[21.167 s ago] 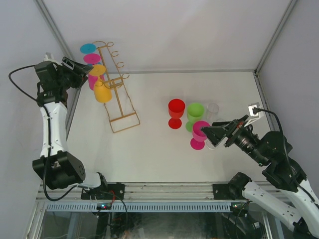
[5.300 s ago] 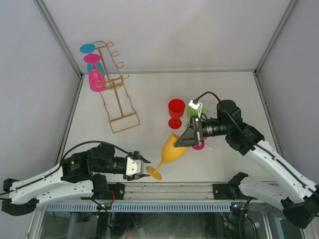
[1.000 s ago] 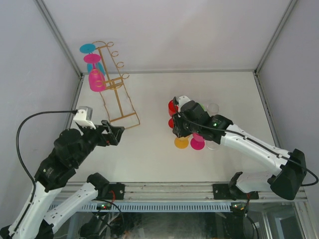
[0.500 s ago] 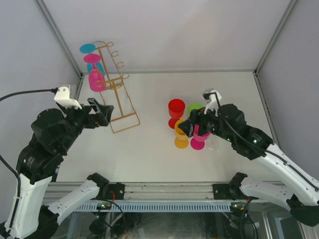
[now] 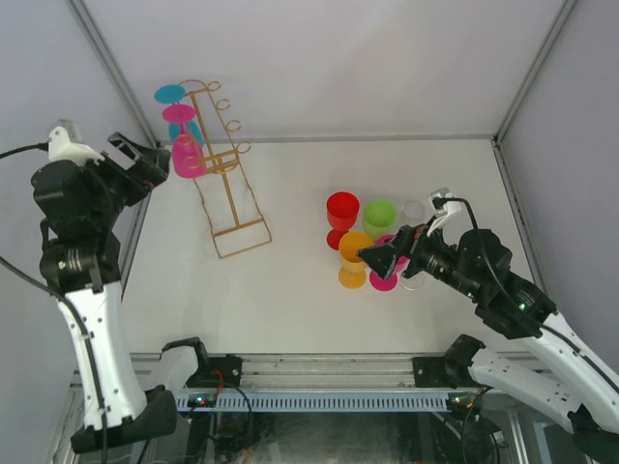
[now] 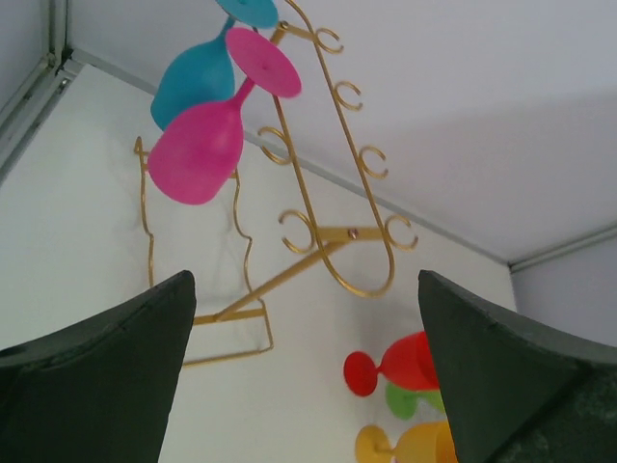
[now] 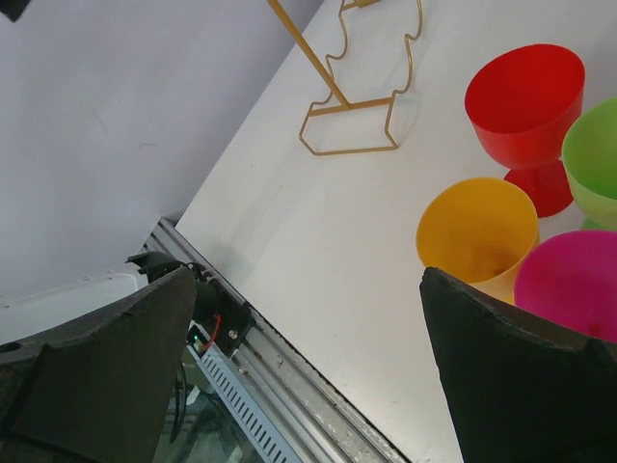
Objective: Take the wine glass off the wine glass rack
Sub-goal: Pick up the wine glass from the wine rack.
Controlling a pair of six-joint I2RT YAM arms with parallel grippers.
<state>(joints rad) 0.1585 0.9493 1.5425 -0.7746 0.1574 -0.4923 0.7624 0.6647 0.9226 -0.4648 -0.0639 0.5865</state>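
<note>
Two wine glasses hang bowl-down from the upper left hooks of the wine glass rack (image 6: 353, 232): the pink wine glass (image 6: 198, 154) and, behind it, the blue wine glass (image 6: 193, 82). My right gripper (image 7: 307, 273) is spread wide and has let go of the orange wine glass (image 5: 355, 246), which now stands upright well right of the rack's base, packed against the red glass (image 5: 342, 208) and others. That glass is done, I judge. My left gripper (image 5: 145, 160) has climbed to just left of the rack, jaws fully apart and empty, facing the pink glass. Room is tight there, between the side wall and the curled hooks; between the rack's base and the standing glasses the table (image 5: 290, 309) lies bare.
</note>
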